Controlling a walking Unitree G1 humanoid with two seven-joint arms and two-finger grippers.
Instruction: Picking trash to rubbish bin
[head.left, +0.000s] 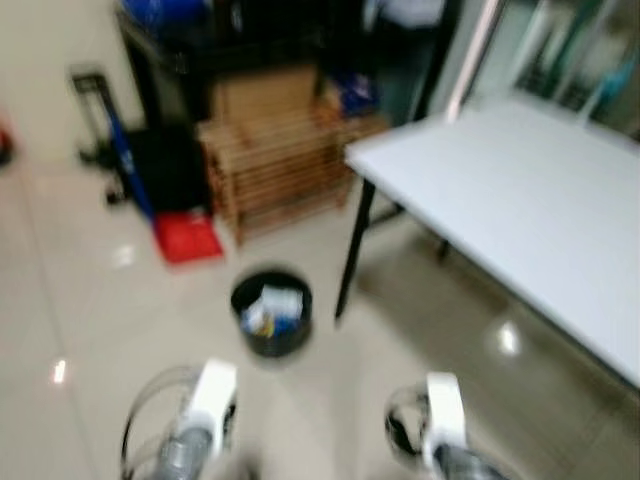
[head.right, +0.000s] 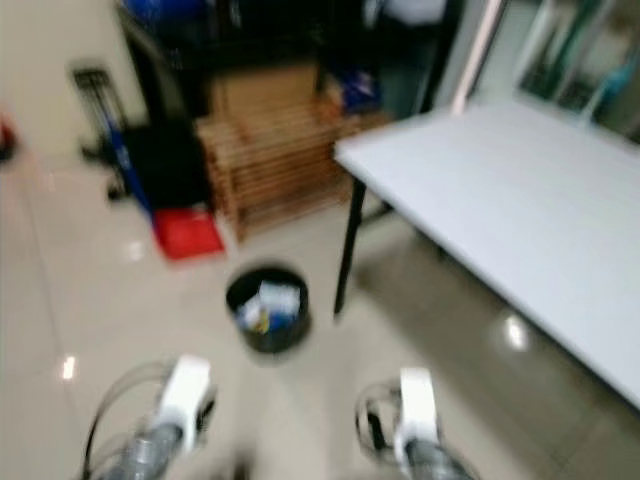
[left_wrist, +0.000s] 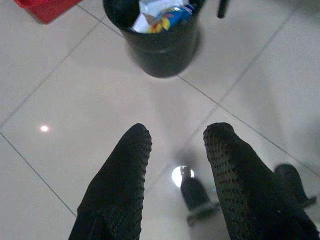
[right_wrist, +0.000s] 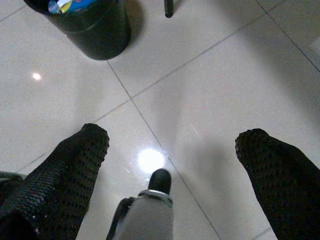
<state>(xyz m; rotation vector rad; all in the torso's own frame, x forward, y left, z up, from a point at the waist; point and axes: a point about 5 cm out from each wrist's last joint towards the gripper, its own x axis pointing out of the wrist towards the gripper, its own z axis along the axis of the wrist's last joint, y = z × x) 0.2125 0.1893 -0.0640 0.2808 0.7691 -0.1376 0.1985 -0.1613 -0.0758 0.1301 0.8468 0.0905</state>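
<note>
A small round black rubbish bin (head.left: 272, 314) stands on the tiled floor beside a black table leg (head.left: 352, 250). White and blue-yellow wrappers (left_wrist: 162, 11) fill it to the rim. Both arms are held low in front of me, their wrists at the bottom of the eye views. The left gripper (left_wrist: 176, 136) is open and empty, a short way from the bin (left_wrist: 157, 40) and above bare tiles. The right gripper (right_wrist: 172, 142) is open wider, also empty, with the bin (right_wrist: 90, 27) farther off along its fingers (right_wrist: 75, 165).
A long white table (head.left: 520, 200) fills the right side. Behind the bin stand a wooden slatted rack (head.left: 275, 165), a red dustpan (head.left: 187, 237) with a blue handle, and dark shelving (head.left: 250, 40). Open tiled floor lies to the left.
</note>
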